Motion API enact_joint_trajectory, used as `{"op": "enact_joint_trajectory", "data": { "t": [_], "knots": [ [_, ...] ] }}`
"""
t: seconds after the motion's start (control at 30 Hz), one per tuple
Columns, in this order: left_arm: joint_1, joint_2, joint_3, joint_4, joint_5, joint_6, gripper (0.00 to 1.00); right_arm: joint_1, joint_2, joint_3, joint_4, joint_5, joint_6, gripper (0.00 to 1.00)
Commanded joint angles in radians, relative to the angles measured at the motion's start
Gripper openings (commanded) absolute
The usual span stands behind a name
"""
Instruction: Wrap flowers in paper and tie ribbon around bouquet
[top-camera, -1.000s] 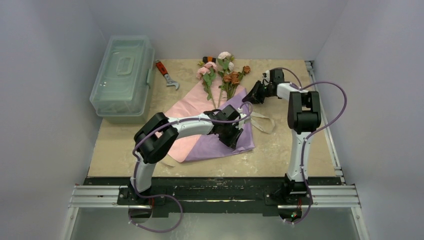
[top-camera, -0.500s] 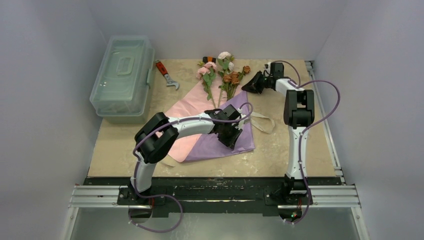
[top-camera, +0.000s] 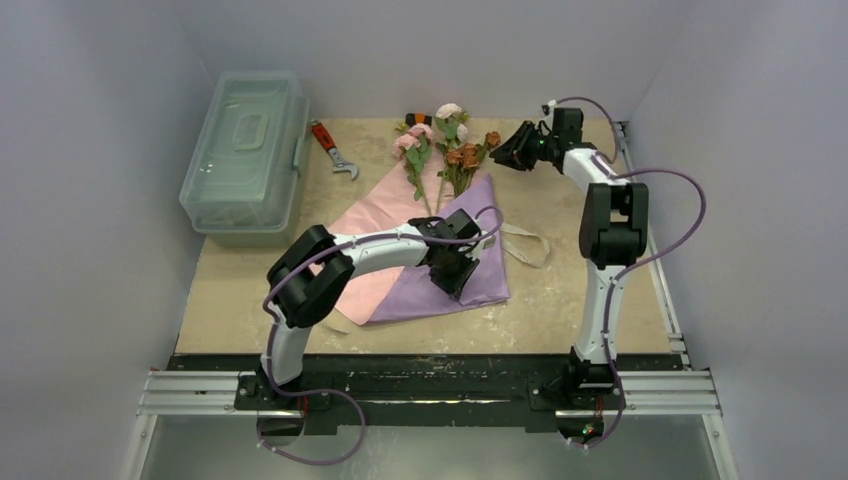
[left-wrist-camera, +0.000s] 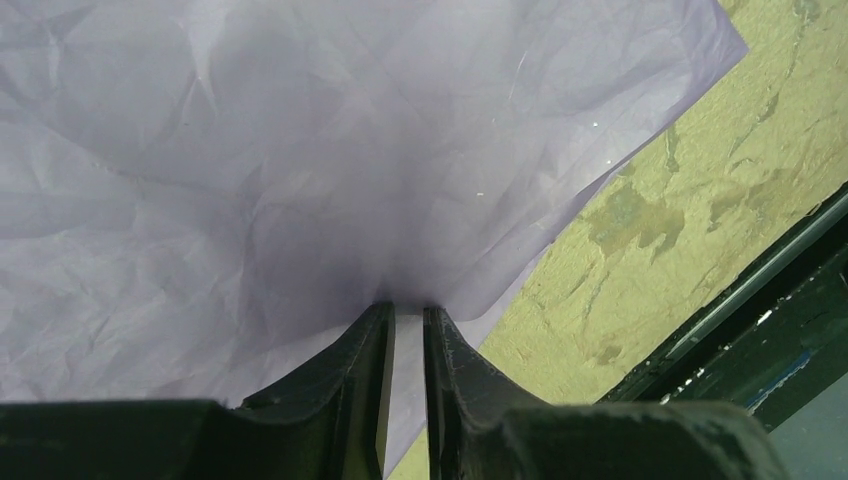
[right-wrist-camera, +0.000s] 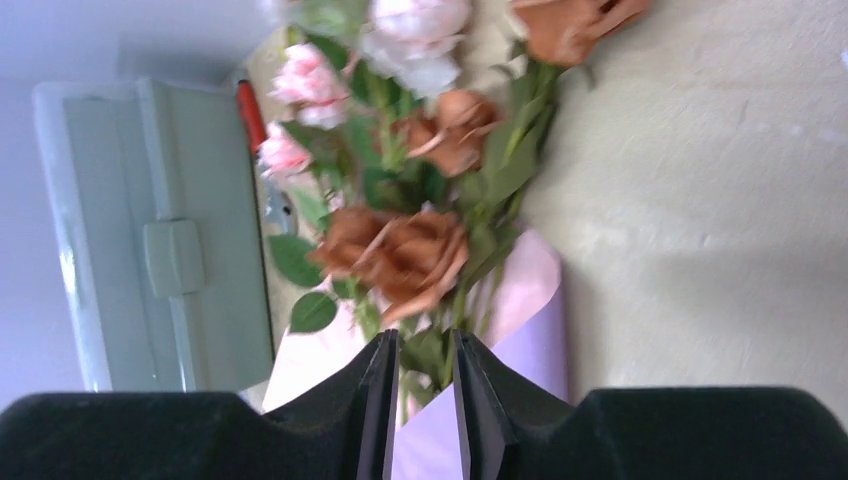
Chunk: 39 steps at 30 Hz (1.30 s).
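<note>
Beside the flowers (top-camera: 445, 148), right gripper (top-camera: 502, 157) farther back

Crinkled thin paper sheet (top-camera: 482, 282) was shown lilac-purple on one face and pink on the other, green-stemmed flowers (top-camera: 445, 145) were tinted pink, white and orange-brown, floppy ribbon strip (top-camera: 525, 245) was coloured cream

Thin lilac paper (left-wrist-camera: 300, 180), matt and finely crinkled, puckers at the left hand's (left-wrist-camera: 408, 310) dull black plastic fingers (left-wrist-camera: 350, 375). To that hand's right the worktop (left-wrist-camera: 680, 220) looks rough, mottled and matt.

Pale grey walls (top-camera: 90, 250), beige tbl (top-camera: 570, 300)
</note>
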Motion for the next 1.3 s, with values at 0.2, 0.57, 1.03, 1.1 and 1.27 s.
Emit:
{"op": "enact_joint_trajectory", "data": {
  "t": [0.2,0.57,1.03,1.1,1.27],
  "knots": [
    [0.034,-0.152,0.004,0.000,-0.012,-0.093,0.24,0.103,-0.544,-0.525,-0.033,0.061,-0.086,0.31],
    [0.181,-0.485,-0.288,-0.022,-0.093,-0.259,0.48,0.332,-0.781,-0.873,-0.039,0.178,-0.053,0.25],
    [0.429,-0.807,-0.555,-0.227,-0.286,-0.534,0.72,0.465,-0.712,-0.797,-0.166,0.167,-0.128,0.22],
    [0.497,-0.820,-0.574,-0.207,-0.283,-0.505,0.80,0.468,-0.709,-0.805,-0.152,0.168,-0.122,0.23],
    [0.708,-0.852,-0.638,-0.129,-0.217,-0.458,0.91,0.477,-0.706,-0.796,-0.144,0.156,-0.088,0.22]
  ]
}}
